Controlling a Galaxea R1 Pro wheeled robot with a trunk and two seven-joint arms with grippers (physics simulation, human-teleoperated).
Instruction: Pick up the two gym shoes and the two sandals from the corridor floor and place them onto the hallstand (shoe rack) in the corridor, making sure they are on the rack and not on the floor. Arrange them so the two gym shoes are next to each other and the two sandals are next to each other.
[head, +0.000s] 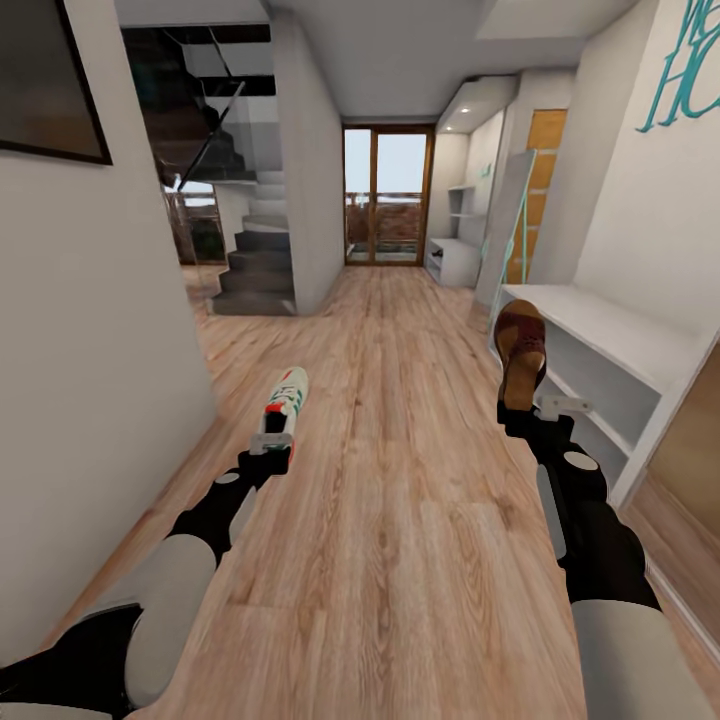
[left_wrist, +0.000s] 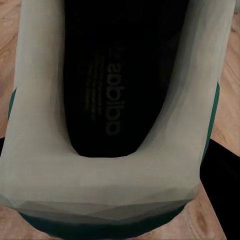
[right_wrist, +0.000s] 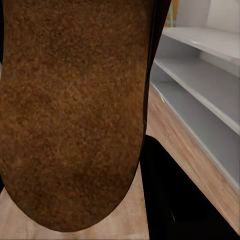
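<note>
Task status: in progress. The left gripper is clenched on the heel of one sneaker, held above the floor. The right gripper grasps one sandal by its heel, raised just beside the rack. Neither shoe rests on the rack yet; its visible bench top and slots carry nothing. The sneaker insole bears a mirrored wordmark, apparently "adidas". Teal wall lettering is cropped and unreadable.
</note>
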